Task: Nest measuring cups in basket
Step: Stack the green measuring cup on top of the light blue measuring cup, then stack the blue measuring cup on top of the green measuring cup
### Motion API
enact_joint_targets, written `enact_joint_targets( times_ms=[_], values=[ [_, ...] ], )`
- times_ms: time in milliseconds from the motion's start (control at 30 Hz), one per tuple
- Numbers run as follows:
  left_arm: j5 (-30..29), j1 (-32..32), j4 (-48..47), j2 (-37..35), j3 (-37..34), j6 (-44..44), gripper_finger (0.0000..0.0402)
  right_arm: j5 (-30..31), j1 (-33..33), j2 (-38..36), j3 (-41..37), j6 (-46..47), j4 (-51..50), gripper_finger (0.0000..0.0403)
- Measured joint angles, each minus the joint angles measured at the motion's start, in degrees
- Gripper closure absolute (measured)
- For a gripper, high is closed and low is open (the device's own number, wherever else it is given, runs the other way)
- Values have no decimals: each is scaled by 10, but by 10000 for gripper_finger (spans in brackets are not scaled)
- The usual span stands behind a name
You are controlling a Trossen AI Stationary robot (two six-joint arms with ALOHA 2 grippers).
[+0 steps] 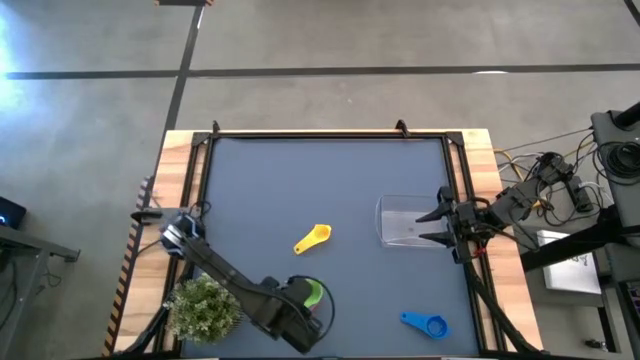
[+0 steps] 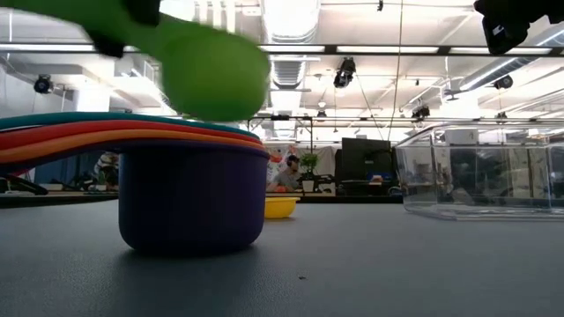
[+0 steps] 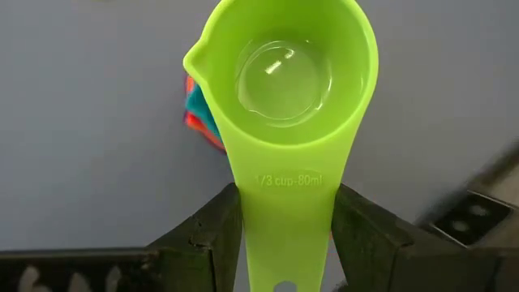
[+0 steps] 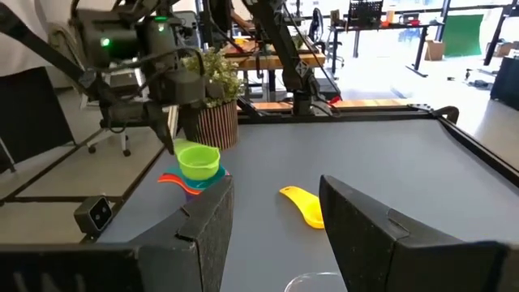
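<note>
A green measuring cup [image 3: 288, 73] is in my left gripper [image 3: 284, 212] near the table's near edge [image 1: 312, 293]. It hangs right over a nested stack [image 2: 189, 189]: a purple cup at the bottom, with orange, red and teal cups inside it. A yellow cup [image 1: 313, 238] lies mid-table on the mat. A blue cup [image 1: 425, 323] lies near the near right corner. The clear basket [image 1: 408, 222] stands on the right, and my right gripper [image 1: 437, 226], open, waits at its right side, touching nothing. My left gripper pinches the green cup's flat handle [image 3: 285, 203] between its two fingers, one on each long edge, close behind the bowl. The fingers point nearly straight down from above, across the handle. The bowl sits upright and level over the stack; whether it touches the stack cannot be told.
A potted plant [image 1: 205, 305] stands at the near left corner beside the left arm. The wooden table frame [image 1: 330, 133] borders the grey mat. Open mat lies between the stack, the yellow cup and the basket [image 2: 480, 172]. A person sits far off in the room [image 2: 288, 173].
</note>
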Motion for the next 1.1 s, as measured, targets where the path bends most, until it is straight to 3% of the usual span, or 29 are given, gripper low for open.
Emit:
enact_joint_targets(
  times_ms=[533,733,900,1100],
  values=[
    [-6,-4,12,17,-8,-17,255,-3,0,0,0,-4,-5,232],
    [-27,-4,8,17,-9,-21,165,-9,0,0,0,-9,-5,232],
    [-33,-4,7,17,-9,-27,120,-70,0,1,15,-7,-15,232],
    [-99,-21,0,9,-9,-24,130,-175,0,16,52,16,-85,232]
  ],
)
